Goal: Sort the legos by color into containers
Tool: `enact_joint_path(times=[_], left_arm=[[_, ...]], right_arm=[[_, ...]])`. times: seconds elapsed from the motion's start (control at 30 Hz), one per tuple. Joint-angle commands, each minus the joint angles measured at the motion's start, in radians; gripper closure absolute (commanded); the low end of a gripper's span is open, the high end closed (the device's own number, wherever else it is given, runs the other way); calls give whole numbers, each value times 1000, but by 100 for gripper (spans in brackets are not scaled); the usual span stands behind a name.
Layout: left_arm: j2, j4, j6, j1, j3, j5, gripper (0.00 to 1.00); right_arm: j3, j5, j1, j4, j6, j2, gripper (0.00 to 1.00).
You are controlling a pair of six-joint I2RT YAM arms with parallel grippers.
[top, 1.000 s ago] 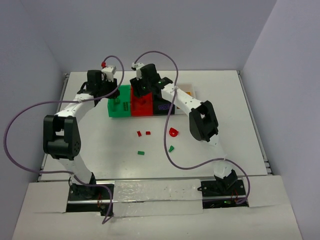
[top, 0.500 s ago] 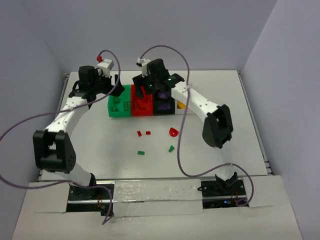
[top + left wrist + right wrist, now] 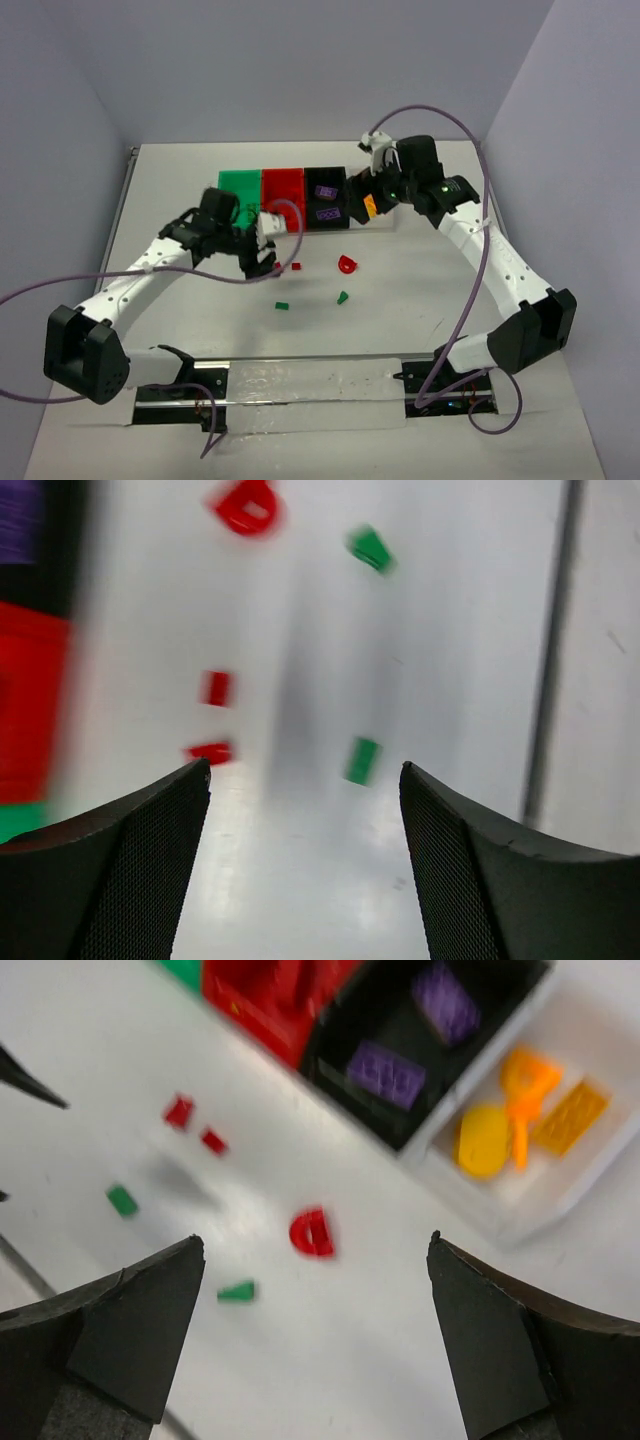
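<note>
Four joined bins stand at the back: green (image 3: 240, 186), red (image 3: 283, 188), black (image 3: 312, 200), and clear white, mostly hidden under my right gripper (image 3: 362, 195). Loose on the table lie a red rounded brick (image 3: 347, 264), small red bricks (image 3: 297, 266) and two green bricks (image 3: 282, 306) (image 3: 343, 297). My left gripper (image 3: 268, 255) is open and empty, above the table near the small red bricks (image 3: 210, 751), with a green brick (image 3: 362, 760) ahead. In the right wrist view my open, empty right gripper (image 3: 314, 1242) faces the red rounded brick (image 3: 313, 1232).
The black bin (image 3: 340, 1085) holds two purple bricks (image 3: 386, 1073). The clear bin (image 3: 560, 1175) holds orange-yellow pieces (image 3: 484, 1140). The table's front edge runs below the loose bricks (image 3: 320, 355). Purple cables loop over both arms.
The left arm has left the bins. The left gripper swung forward and right toward the loose red bricks. The right gripper moved right, from the red bin to over the clear bin.
</note>
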Motion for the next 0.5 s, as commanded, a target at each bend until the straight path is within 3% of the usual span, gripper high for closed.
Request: enact_joint_path(times=[0.0, 0.2, 0.47], left_arm=[[12, -116, 149, -128, -76, -66, 20], [104, -37, 108, -224, -118, -170, 24], [174, 112, 126, -247, -175, -234, 23]], right_arm=[[-151, -19, -63, -73, -52, -44, 1], [-240, 67, -62, -57, -34, -42, 2], [-259, 167, -32, -5, -5, 58, 4]])
